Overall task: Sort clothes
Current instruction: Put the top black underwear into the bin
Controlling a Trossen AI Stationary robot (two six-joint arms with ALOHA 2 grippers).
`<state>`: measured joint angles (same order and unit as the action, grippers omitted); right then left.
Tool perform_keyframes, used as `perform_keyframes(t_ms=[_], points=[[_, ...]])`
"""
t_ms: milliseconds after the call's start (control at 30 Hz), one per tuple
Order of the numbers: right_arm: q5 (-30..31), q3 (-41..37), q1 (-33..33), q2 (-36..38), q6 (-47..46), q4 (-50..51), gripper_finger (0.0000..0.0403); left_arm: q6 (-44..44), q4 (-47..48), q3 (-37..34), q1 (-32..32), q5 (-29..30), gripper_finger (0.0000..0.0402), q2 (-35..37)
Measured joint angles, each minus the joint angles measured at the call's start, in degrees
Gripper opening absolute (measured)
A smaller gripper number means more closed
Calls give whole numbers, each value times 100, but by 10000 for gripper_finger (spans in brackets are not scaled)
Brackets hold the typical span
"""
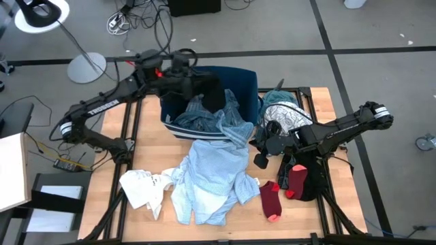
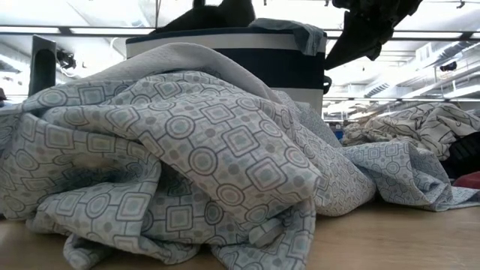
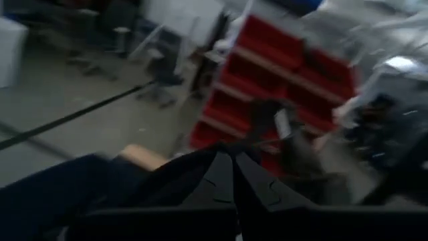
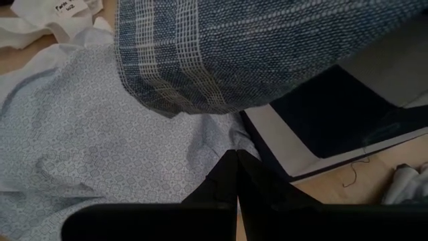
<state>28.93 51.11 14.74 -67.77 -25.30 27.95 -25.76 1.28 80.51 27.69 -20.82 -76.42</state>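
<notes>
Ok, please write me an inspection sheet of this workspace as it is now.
Surface: wooden table, mostly covered.
Job's things: light blue shirt, white tee, dark red socks on the table; dark garment hanging over the bin.
Clutter: navy bin.
Claws: left claw shut above the bin; right claw shut beside the shirt.
Cables: loose cables on the floor.
Surroundings: lamp base.

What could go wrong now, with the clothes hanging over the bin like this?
The blue checked shirt hangs over the bin rim onto the light blue shirt; pulling one may drag the other. The left gripper, shut above the bin, already holds the dark piece there.
</notes>
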Motion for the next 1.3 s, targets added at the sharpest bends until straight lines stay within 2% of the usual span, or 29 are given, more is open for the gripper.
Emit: perform_keyframes(t_ms=[167, 300, 400, 500, 633, 767, 967, 1300], points=[[0, 0, 0, 0, 0, -8, 5, -494, -901, 0, -7, -434, 0, -127], [0, 0, 0, 0, 0, -8, 5, -471, -851, 0, 0, -437, 0, -127], [0, 0, 0, 0, 0, -8, 5, -429, -394, 0, 42, -399, 0, -126], [0, 0, 0, 0, 0, -6, 5, -98, 506, 2, 110, -87, 0, -125], [0, 0, 0, 0, 2, -3, 5, 344, 1973, 0, 151, 918, 0, -127], [-2, 0, 0, -1, 4, -4, 5, 773, 2922, -12, 154, 1665, 3, -212], [0, 0, 0, -2, 5, -2, 5, 726, 3485, -15, 128, 1705, 27, -508], [-2, 0, 0, -2, 4, -3, 5, 929, 3873, -15, 117, 1417, 115, -995]])
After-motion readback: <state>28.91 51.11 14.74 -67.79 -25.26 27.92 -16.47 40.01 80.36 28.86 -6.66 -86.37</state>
